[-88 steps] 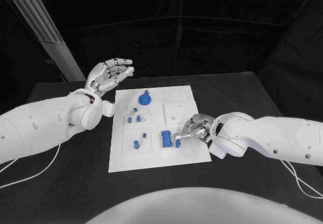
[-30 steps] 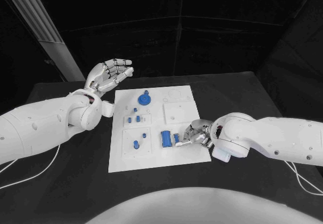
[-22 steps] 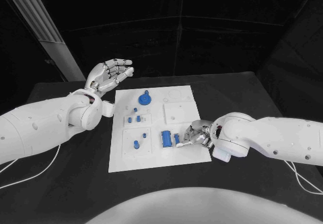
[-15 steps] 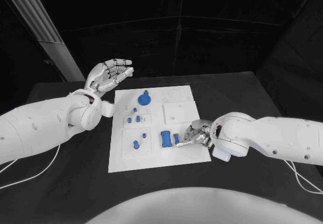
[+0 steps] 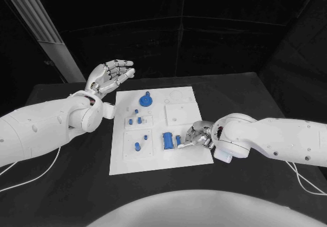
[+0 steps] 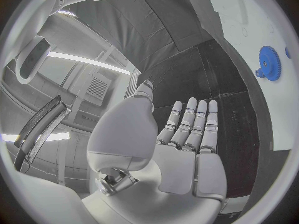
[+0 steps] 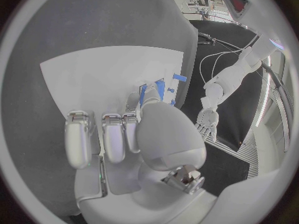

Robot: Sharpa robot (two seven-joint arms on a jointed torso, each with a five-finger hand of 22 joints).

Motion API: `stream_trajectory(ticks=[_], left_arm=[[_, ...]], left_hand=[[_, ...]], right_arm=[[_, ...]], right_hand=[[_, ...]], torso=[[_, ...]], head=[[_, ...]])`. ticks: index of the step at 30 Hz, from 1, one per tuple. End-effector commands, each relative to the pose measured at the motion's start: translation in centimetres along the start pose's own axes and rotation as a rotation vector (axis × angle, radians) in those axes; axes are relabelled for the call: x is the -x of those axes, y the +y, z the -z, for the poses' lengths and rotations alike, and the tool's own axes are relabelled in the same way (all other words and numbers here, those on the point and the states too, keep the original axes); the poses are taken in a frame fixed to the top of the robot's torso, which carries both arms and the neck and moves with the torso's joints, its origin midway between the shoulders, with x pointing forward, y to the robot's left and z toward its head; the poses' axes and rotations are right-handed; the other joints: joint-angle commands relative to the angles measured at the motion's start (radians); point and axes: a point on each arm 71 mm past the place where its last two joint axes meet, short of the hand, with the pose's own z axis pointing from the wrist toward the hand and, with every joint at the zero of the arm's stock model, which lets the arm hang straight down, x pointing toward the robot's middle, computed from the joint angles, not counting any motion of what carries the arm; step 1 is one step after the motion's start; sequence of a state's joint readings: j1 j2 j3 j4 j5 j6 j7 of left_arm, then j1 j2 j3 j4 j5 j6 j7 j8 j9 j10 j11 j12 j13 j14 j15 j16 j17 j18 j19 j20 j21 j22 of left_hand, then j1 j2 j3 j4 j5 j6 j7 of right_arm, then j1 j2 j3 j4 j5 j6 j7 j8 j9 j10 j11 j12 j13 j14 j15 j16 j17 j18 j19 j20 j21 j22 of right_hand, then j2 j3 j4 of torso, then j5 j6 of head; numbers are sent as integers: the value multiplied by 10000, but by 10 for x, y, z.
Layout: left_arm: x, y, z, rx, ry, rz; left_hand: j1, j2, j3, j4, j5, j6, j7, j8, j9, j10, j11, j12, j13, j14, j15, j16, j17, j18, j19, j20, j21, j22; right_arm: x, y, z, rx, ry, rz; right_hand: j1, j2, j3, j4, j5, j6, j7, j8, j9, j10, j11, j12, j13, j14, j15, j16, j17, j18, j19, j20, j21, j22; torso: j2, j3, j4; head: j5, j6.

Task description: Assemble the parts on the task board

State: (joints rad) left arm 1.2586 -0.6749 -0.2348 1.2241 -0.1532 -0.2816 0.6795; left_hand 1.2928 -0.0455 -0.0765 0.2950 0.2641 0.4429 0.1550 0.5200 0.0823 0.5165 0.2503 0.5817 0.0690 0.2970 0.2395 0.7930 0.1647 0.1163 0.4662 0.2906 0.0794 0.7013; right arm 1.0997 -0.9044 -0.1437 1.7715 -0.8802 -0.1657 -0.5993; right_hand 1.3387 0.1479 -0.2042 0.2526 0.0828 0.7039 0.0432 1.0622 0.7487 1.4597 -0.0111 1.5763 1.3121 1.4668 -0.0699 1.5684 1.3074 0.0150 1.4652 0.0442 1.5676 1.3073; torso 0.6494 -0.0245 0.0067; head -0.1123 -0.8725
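R hand point(image 5: 197, 135): fingers beside small blue peg point(image 5: 178, 140), low over white task board point(image 5: 184, 161) for seating.
L hand point(image 5: 111, 73): fingers spread, empty, parked clear.

white rectangular task board point(image 5: 155, 158): one
round blue toothed gear point(image 5: 146, 100): one, standing on the board
large blue rectangular block point(image 5: 167, 140): one
smaller blue pieces point(image 5: 137, 145): about seven, some too small to count surely
silver many-fingered hands point(image 5: 113, 72): two
white robot arms point(image 5: 41, 127): two
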Motion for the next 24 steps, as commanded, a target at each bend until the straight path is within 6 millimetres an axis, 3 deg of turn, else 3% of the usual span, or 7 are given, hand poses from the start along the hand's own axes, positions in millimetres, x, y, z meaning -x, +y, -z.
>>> stream_trajectory(ticks=[1,11,17,24], left_arm=[[-1,-12,0,-1557,60,84],[0,-12,1,-1547,47,75],[-1,-12,0,-1547,61,84],[-1,-12,0,-1539,64,85]], left_hand=[[-14,116,36,-10,50,-94,1325,45,-17,-73,-11,43,-9,-56,-4,55,-9,-115,-102,0,-35,-17],[-14,116,36,-10,50,-94,1325,45,-17,-73,-11,43,-9,-56,-4,55,-9,-115,-102,0,-35,-17],[-14,116,36,-10,50,-94,1325,45,-17,-73,-11,43,-9,-56,-4,55,-9,-115,-102,0,-35,-17],[-14,116,36,-10,50,-94,1325,45,-17,-73,-11,43,-9,-56,-4,55,-9,-115,-102,0,-35,-17]], right_arm=[[2,-1,-2,-94,-80,171],[2,1,-3,-62,-103,237],[2,1,-2,-11,-144,238],[2,1,-1,52,-261,162]], right_hand=[[649,395,69,-63,124,38,-86,-69,30,1111,-125,-55,2587,1040,-75,24,2634,-150,1056,-80,32,2635],[1023,372,164,-258,181,61,-108,-159,83,1111,-147,-55,2587,1040,-94,24,2634,-150,1056,-102,32,2635],[1350,456,346,-434,229,89,-115,-259,111,1111,-156,-55,2587,1040,-105,24,2634,-150,1056,-114,32,2635],[1384,601,441,-349,491,101,-98,-349,139,1111,-146,-55,2587,1040,-100,24,2634,-150,1056,-117,32,2635]], torso=[[-7,-4,18],[-5,-2,-8],[-1,1,-2],[-1,1,2]], head=[[-1,-1],[17,-1],[1,-1],[-16,-1]])
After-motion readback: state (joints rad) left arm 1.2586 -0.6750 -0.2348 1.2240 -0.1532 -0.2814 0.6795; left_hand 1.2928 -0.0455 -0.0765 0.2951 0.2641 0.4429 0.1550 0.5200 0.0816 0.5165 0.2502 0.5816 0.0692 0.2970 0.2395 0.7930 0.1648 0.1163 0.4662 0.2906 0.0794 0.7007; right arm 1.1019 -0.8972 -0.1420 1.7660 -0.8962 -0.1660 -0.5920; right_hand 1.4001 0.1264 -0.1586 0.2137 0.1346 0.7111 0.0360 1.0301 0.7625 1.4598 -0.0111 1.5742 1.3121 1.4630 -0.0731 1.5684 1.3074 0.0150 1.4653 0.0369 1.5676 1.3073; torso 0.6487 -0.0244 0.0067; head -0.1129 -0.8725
